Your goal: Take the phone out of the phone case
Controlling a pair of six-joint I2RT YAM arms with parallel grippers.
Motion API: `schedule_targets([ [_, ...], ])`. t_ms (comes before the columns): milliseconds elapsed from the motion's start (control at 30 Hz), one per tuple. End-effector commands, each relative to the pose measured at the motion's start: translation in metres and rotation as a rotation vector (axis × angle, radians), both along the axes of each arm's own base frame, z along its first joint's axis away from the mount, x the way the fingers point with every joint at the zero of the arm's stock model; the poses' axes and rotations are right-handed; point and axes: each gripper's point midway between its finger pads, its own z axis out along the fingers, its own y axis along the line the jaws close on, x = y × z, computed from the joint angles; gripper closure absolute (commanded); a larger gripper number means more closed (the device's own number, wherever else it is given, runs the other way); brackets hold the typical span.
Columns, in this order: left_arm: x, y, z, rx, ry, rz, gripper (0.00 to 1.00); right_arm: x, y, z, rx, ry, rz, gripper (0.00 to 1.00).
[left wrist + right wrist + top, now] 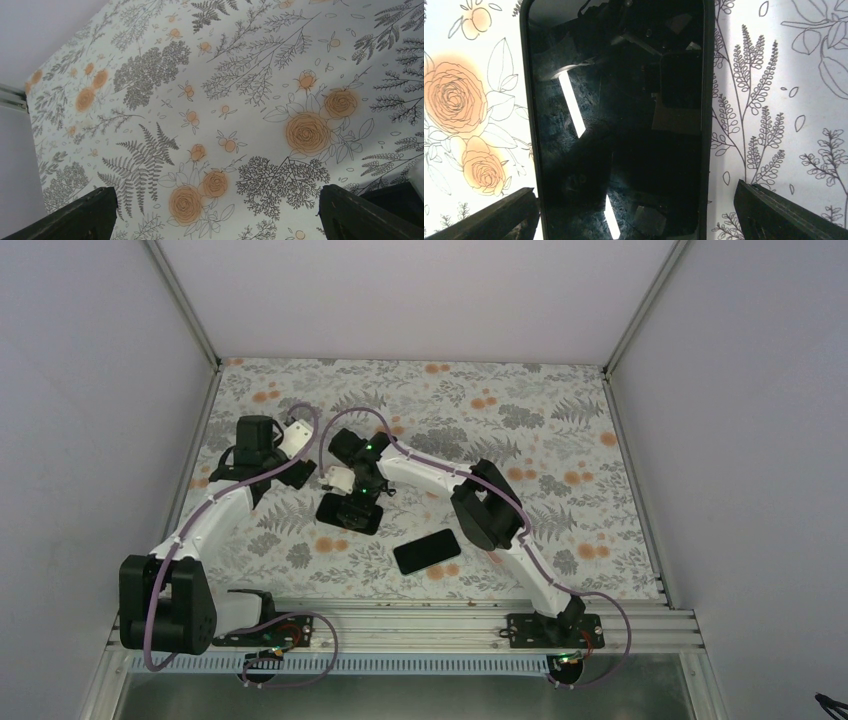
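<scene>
Black rimmed rectangular slab (343,517) lies on the floral-print tablecloth (560,440), L of centre. It sits directly under the R gripper (352,502); in the wrist view the slab (619,125) runs lengthwise btwn that gripper's (636,212) two fingers. Second black flat rectangular slab (427,551) lies on the cloth to the R of the first and nearer the arm bases, close by but apart. Can't tell which is phone, which is case. L gripper (262,478) is L of the rimmed slab, over bare cloth (250,100). Grooved aluminium rail (400,620) runs along the near edge w/ both bases on it.
</scene>
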Motion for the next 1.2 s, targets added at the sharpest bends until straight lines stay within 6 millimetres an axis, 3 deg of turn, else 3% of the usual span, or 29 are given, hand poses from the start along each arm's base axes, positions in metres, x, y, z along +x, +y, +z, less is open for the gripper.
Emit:
schedule_targets([
  [0, 0.001, 0.004, -0.005, -0.008, -0.001, 0.023, 0.0, -0.013, 0.001, 0.005, -0.015, -0.037, 0.01, 0.0],
  [100, 0.002, 0.008, -0.006, 0.008, -0.007, 0.038, 0.0, -0.015, -0.004, -0.008, -0.052, -0.068, 0.008, 0.0],
  [267, 0.01, 0.036, 0.0, 0.055, -0.065, 0.165, 0.0, -0.013, -0.011, -0.023, -0.1, -0.127, 0.015, 0.0],
  [533, 0.005, 0.037, -0.004, 0.027, -0.038, 0.126, 0.0, -0.01, -0.015, -0.035, -0.126, -0.2, 0.028, 0.0],
  [633, -0.001, 0.026, -0.01, 0.0, -0.005, 0.055, 0.0, -0.012, -0.017, -0.04, -0.14, -0.19, 0.037, 0.01],
  [867, -0.02, -0.002, -0.018, -0.118, 0.086, -0.089, 0.0, -0.012, -0.017, -0.036, -0.131, -0.189, 0.041, 0.21],
  [1000, -0.034, -0.018, -0.017, -0.181, 0.112, -0.175, 0.0, -0.006, -0.015, -0.024, -0.116, -0.228, 0.034, 0.24],
  [1167, -0.04, -0.03, -0.018, -0.325, 0.19, -0.237, 0.0, 0.005, -0.01, 0.009, -0.066, -0.309, 0.021, 0.28],
])
